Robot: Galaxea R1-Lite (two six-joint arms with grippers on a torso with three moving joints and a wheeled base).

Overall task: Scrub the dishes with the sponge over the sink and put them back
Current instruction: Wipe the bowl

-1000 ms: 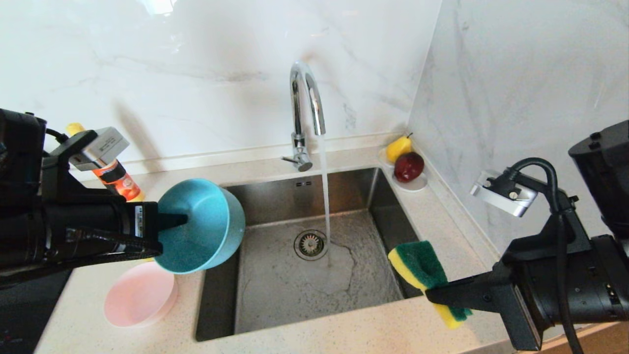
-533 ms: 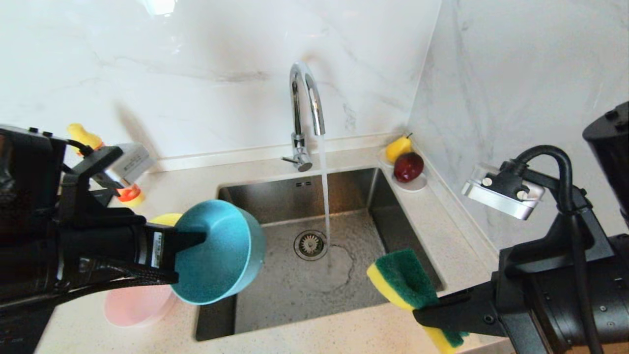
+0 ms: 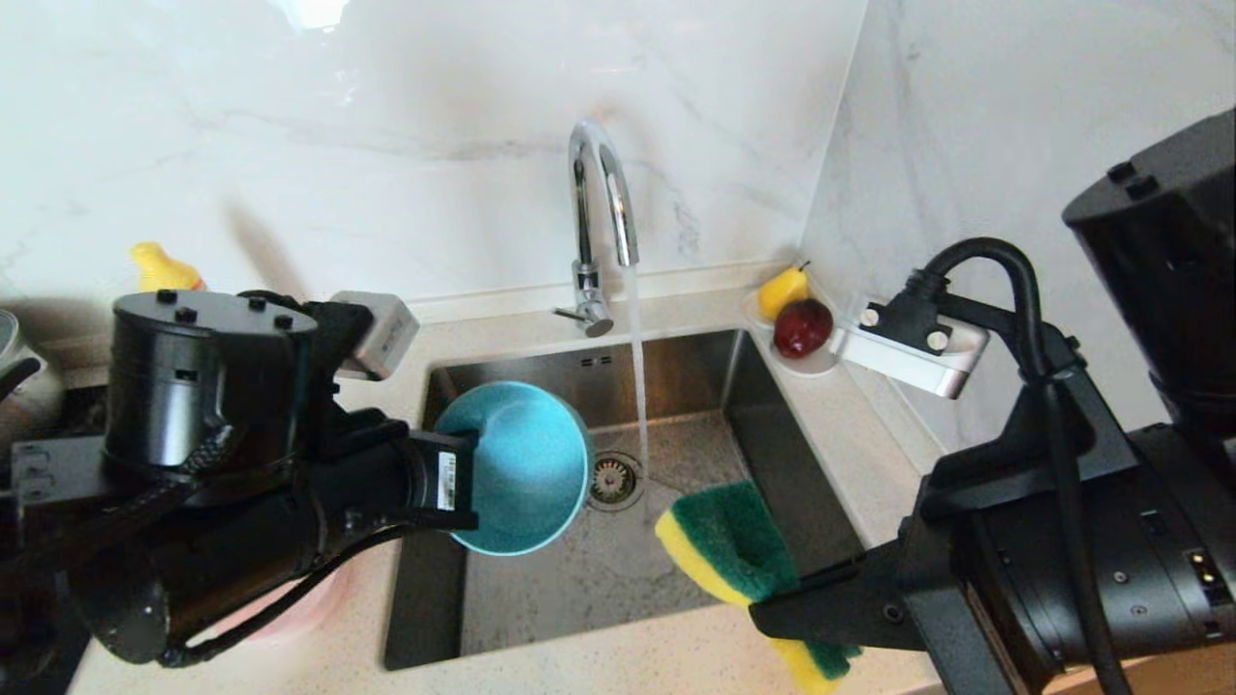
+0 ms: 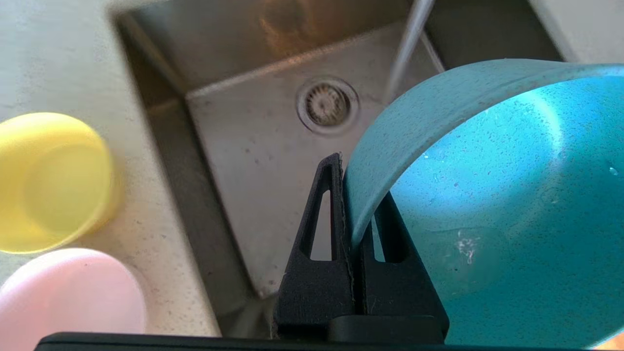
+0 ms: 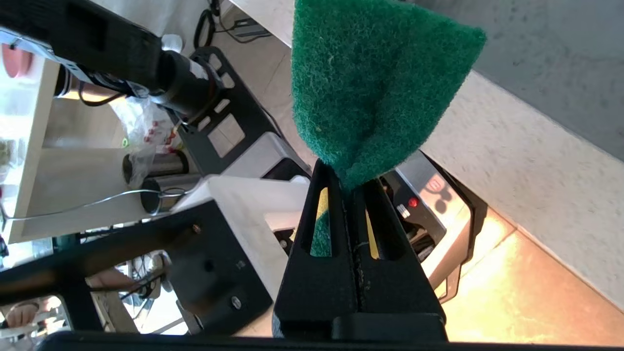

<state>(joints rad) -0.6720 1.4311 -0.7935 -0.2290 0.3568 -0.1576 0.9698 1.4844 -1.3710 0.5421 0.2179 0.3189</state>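
From the head view, the left claw (image 3: pixel 462 483) grips the rim of the teal-blue bowl (image 3: pixel 517 468), tipped on its side over the left half of the sink (image 3: pixel 676 386). The right claw (image 3: pixel 772 613) pinches the sponge (image 3: pixel 729 545), green face up, over the sink's front right corner. Water runs from the faucet (image 3: pixel 599 208) beside the drain. A saucer of fruit (image 3: pixel 797 333) sits at the worktop's (image 3: pixel 599 666) back right corner.

The left wrist view shows the left claw's fingers (image 4: pixel 319 234) clamped on the bowl wall, with the yellow bowl (image 4: pixel 53 180) and pink bowl (image 4: pixel 68 292) on the worktop left of the sink.

The right wrist view shows the sponge squeezed between closed fingers (image 5: pixel 317 234).
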